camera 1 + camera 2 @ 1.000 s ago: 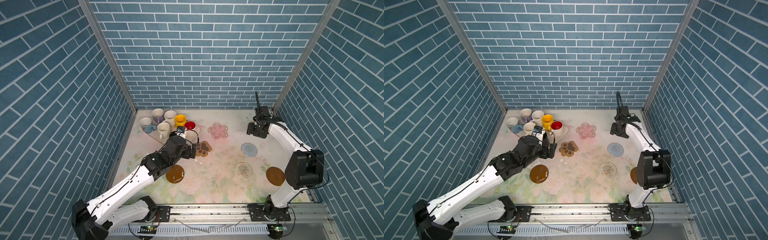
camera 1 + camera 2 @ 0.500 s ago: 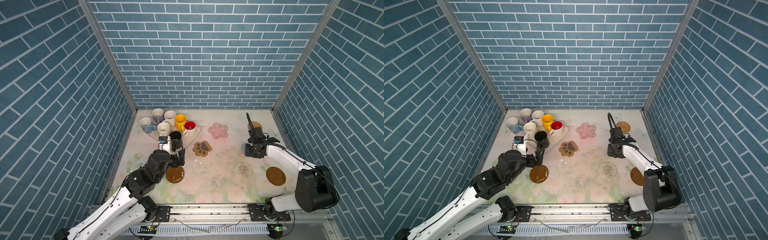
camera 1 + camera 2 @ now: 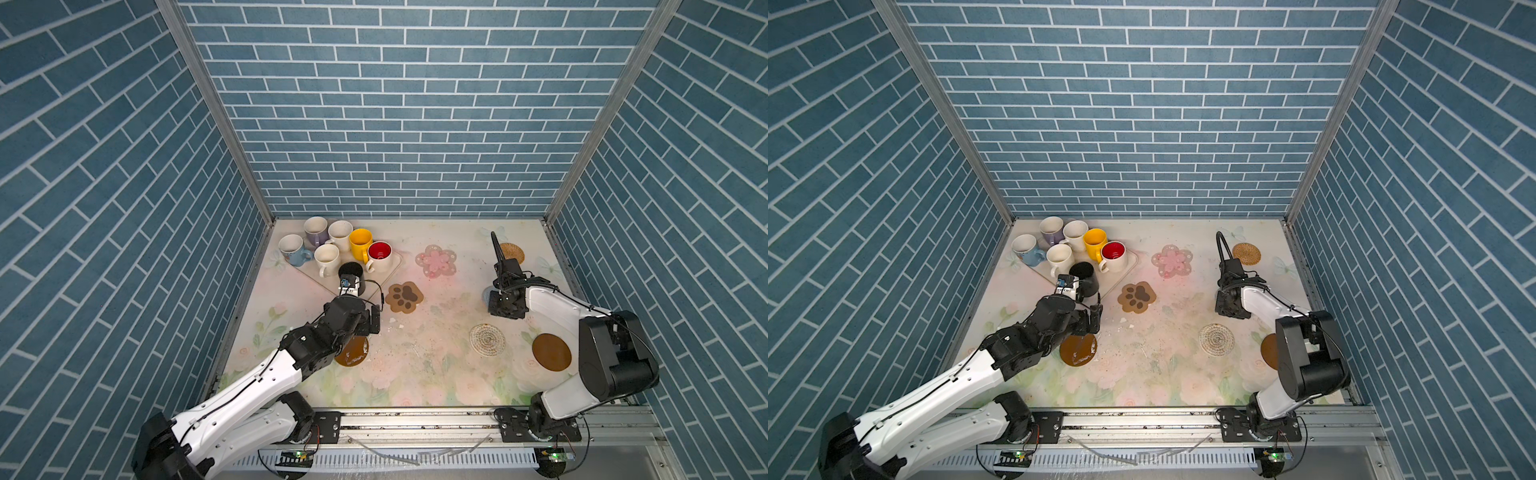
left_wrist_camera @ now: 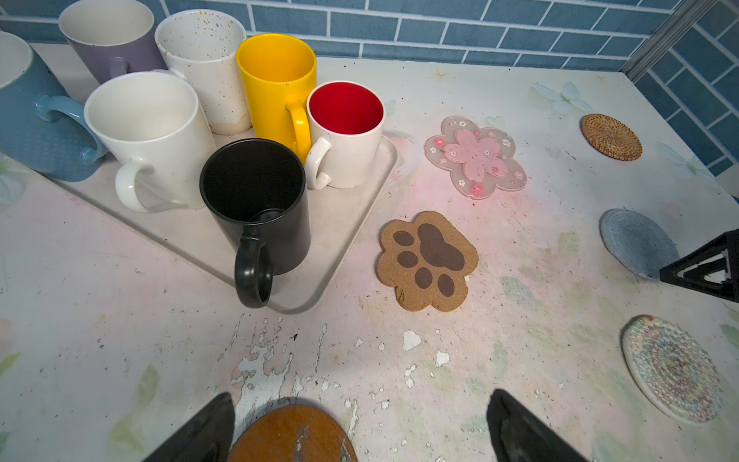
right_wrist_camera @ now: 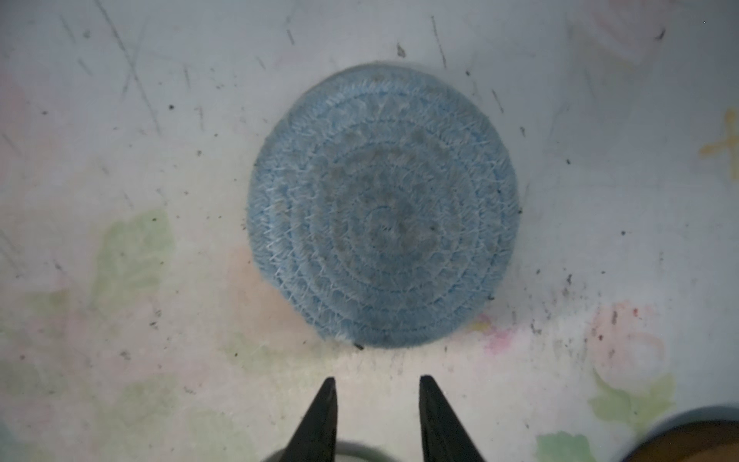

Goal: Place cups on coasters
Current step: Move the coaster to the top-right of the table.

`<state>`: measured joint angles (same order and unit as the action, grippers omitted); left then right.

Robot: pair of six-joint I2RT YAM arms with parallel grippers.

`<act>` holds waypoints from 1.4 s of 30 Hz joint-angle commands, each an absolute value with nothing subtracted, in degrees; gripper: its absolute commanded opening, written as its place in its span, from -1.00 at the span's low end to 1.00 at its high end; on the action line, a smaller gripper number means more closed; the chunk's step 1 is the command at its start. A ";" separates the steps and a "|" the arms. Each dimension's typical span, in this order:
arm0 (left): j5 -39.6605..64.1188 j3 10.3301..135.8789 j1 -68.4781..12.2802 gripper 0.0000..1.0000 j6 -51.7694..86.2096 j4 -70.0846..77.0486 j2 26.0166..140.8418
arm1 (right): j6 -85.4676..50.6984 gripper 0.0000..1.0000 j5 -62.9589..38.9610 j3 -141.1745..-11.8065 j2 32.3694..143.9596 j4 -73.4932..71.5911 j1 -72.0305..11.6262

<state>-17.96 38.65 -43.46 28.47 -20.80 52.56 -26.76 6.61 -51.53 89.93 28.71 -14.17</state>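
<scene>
Left wrist view is showing the black mug sitting on the tray; left gripper is hanging released near it; right gripper, narrowly parted, empty, is hovering well apart.

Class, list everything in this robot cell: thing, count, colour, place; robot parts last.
table: one, pale floral, centre
tray: one, cream, far left corner
mugs: seven; yellow, black, white with red inside, two cream, light blue, lavender; clustered at tray
coasters: seven; pink flower, brown paw, rattan, blue woven, whitish spiral, two brown discs; spread over table
walls: three, blue brick, around table
left gripper: one, black, open over a brown disc
right gripper: one, black, narrowly parted by blue woven coaster
</scene>
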 commanded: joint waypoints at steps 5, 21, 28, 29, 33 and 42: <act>-18.60 42.64 -43.24 0.99 26.16 -17.96 56.47 | -26.29 -0.27 6.70 -57.37 95.03 27.42 -11.38; -17.30 42.38 -43.24 0.99 26.02 -14.39 59.68 | -26.34 -0.21 6.47 -62.58 104.07 27.91 -8.99; -16.90 42.86 -43.24 0.99 25.15 -11.05 62.44 | -26.35 -0.20 7.04 -65.34 107.16 29.06 -5.58; -16.77 43.28 -43.25 0.99 25.01 -10.72 63.20 | -26.19 -0.20 7.30 -65.87 107.43 29.46 -5.23; -15.95 44.30 -43.33 0.99 24.72 -8.39 66.56 | -25.84 -0.20 7.26 -68.82 109.00 31.04 -3.27; -14.55 47.95 -43.31 0.99 23.68 -4.12 73.94 | -26.10 -0.18 6.05 -76.75 114.17 34.62 -0.26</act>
<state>-15.14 45.95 -43.42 24.77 -6.48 72.62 -26.52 5.65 -74.48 111.15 31.38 -1.54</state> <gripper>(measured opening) 0.994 0.409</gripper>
